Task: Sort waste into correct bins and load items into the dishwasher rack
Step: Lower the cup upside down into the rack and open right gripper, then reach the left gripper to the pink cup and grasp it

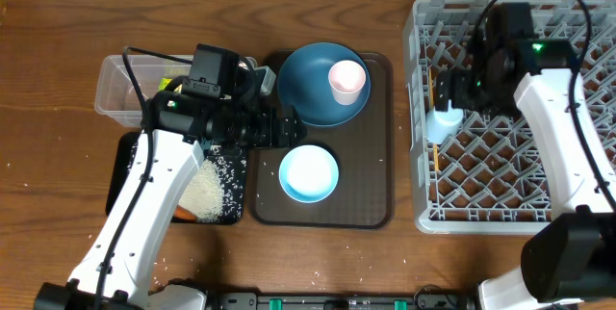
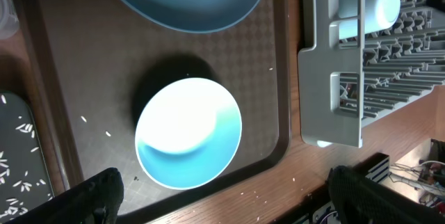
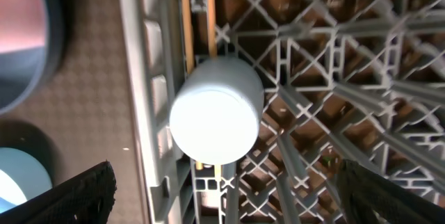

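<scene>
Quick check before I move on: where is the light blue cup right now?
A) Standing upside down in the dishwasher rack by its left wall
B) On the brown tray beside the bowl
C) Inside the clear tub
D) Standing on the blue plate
A: the light blue cup stands upside down in the dishwasher rack against the left wall, over the chopsticks. The cup on the blue plate is the pink cup.
</scene>
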### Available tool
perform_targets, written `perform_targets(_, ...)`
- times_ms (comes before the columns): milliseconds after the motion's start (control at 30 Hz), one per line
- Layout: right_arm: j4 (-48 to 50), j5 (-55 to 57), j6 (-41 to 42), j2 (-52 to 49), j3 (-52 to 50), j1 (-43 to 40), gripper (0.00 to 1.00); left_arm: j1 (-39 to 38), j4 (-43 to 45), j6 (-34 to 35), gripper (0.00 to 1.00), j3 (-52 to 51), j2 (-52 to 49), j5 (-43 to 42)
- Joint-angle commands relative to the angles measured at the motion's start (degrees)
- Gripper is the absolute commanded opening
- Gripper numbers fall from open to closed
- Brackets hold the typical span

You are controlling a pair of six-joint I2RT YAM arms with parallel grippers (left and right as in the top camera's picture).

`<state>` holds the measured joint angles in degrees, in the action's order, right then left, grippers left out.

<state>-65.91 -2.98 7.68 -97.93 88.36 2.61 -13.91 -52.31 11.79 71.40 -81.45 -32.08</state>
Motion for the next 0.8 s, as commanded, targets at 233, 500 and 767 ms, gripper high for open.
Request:
perform_targets(233, -0.7, 0.2, 0.4, 1.2, 1.4, 0.4, 0.99, 0.1, -0.2, -0.5, 0.96, 0.7, 0.2, 0.7)
perform_targets(500, -0.7, 0.2, 0.4, 1.2, 1.4, 0.4, 0.99, 0.1, -0.2, -0.5, 0.96, 0.7, 0.2, 0.7)
perform_targets(767, -0.7, 0.2, 0.4, 1.2, 1.4, 0.4, 0.99, 0.1, 12.5, -0.5, 0.96, 0.7, 0.2, 0.6)
